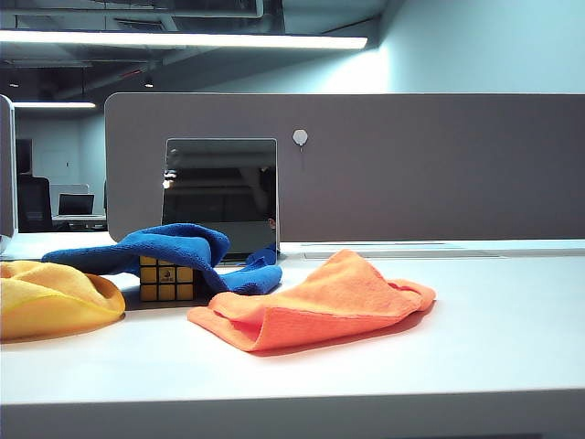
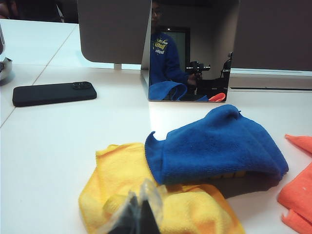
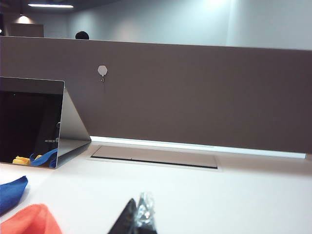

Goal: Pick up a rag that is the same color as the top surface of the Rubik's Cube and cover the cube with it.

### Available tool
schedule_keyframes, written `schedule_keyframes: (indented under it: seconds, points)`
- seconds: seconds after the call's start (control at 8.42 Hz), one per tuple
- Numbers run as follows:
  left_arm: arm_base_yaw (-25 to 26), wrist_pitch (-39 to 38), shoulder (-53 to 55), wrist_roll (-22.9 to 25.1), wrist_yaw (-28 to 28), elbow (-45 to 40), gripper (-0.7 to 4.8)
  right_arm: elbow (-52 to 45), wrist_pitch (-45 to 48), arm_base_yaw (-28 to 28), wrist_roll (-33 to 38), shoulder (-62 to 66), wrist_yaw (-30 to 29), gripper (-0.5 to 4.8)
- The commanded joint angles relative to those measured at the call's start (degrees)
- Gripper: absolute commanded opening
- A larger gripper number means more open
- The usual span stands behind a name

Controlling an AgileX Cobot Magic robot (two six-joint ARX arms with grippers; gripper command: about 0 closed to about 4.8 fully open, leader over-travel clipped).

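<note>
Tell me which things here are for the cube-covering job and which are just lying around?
For the job:
blue rag, draped over the cube
Rubik's Cube, yellow front still showing
left gripper and right gripper, both shut and holding nothing

Just lying about:
yellow cloth
orange cloth
black phone
mirror

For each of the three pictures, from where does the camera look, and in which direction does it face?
Exterior view: low, near table height, facing the Rubik's Cube under the blue rag; no arm shows.
Left wrist view: above the table, looking down on the rag and yellow cloth; the shut left gripper shows.
Right wrist view: low, facing the grey partition; the shut right gripper shows.
Shared: mirror, blue rag, orange cloth.
</note>
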Motion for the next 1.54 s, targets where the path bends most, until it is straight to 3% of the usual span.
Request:
schedule_keyframes:
  seconds: [0.12,0.48,1.19,1.31,1.43,1.54]
  points:
    - [0.0,0.8,0.1,0.0,0.4,0.1,-0.05,-0.1,-4.2,0.1,3.3,0.0,3.6,-0.05]
    - [0.0,0.7,0.1,0.0,0.4,0.1,-0.05,-0.1,-6.2,0.0,3.1,0.0,10.6,-0.05]
    - [0.0,0.7,0.1,0.0,0.4,0.1,-0.05,-0.1,-6.2,0.0,0.5,0.0,7.8,-0.05]
    - [0.0,2.2,0.1,4.0,-0.3,0.1,-0.05,-0.1,-6.2,0.0,0.5,0.0,7.9,-0.05]
    - [0.0,2.6,0.1,3.9,-1.7,0.1,-0.05,-0.1,-6.2,0.0,0.5,0.0,8.0,-0.05]
    - [0.0,3.0,0.1,3.9,-7.3,0.1,-0.05,-0.1,-6.2,0.0,0.5,0.0,8.0,-0.05]
